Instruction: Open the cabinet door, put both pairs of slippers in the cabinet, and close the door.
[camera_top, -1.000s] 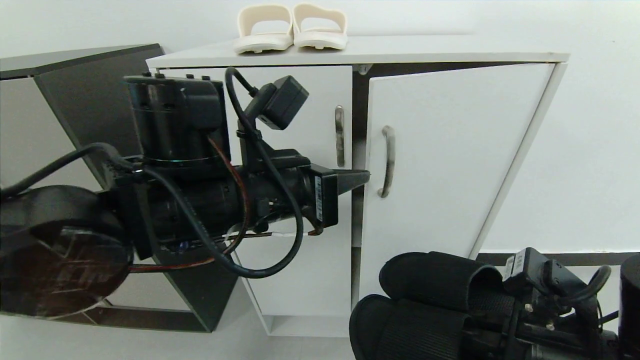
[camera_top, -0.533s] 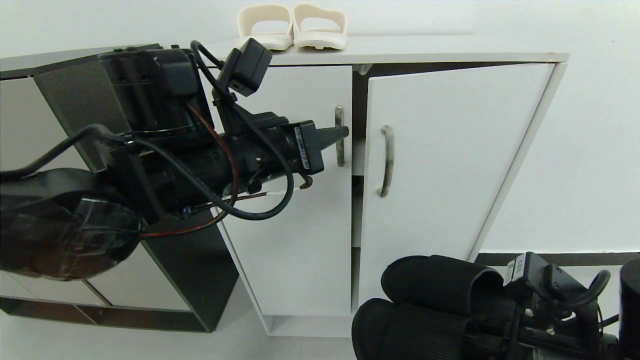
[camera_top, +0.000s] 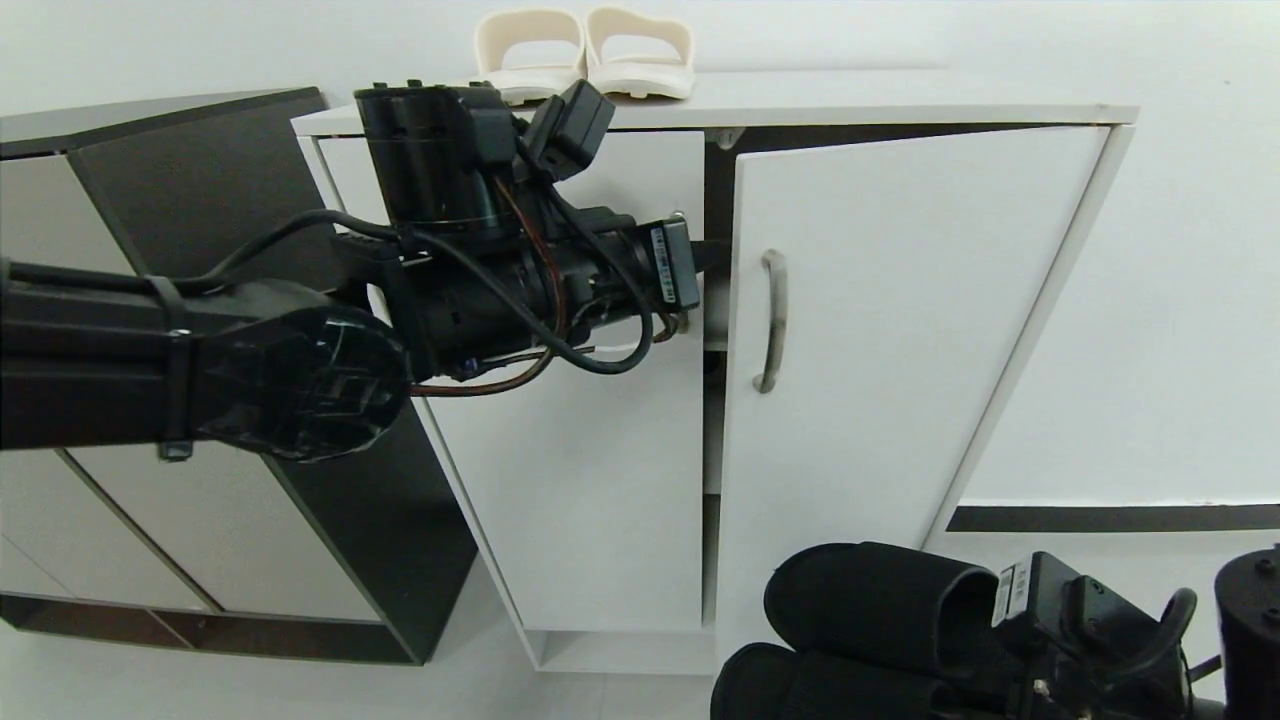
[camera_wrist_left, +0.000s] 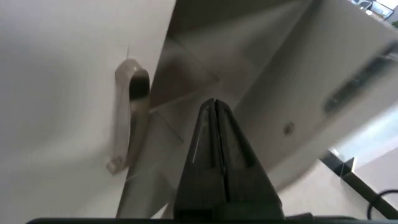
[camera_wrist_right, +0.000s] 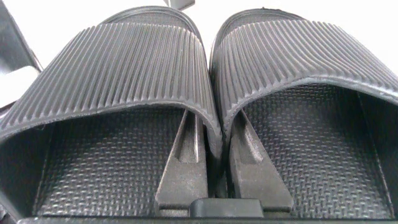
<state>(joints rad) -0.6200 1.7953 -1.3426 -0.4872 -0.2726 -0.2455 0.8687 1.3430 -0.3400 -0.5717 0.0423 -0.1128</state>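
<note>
Cabinet (camera_top: 900, 100) — right door (camera_top: 900, 330) ajar; cream slippers (camera_top: 585, 55) atop. Left gripper (camera_wrist_left: 215, 124) pressed together, seemingly in gap; right gripper (camera_wrist_right: 214, 124) pinches black slippers (camera_wrist_right: 124, 68).

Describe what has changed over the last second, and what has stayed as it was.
The left gripper, shut, rose from near the lower end of the right door handle to level with its top, at the gap between the doors. The right gripper, holding the black slippers, sank slightly. The right door stayed ajar; the cream slippers stayed on the cabinet top.
</note>
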